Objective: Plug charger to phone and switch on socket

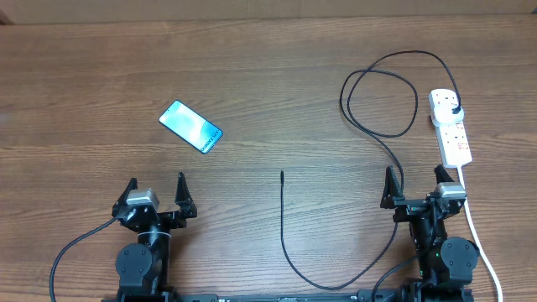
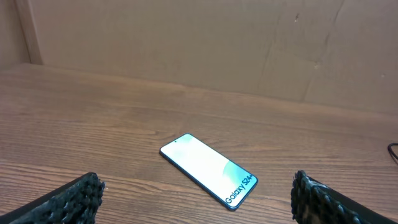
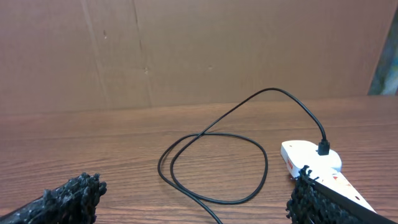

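Note:
The phone lies flat on the wooden table at the left, its light teal screen up; in the left wrist view the phone sits just ahead of the fingers. My left gripper is open and empty, below the phone. The charger is a thin black cable whose connector tip lies at table centre. It loops right, and its plug head sits in the white socket. My right gripper is open and empty, facing the charger's loop and the socket.
The socket's thick white cord runs down past the right arm to the table's front edge. A brown cardboard wall stands behind the table. The charger cable curves along the front edge between the two arm bases.

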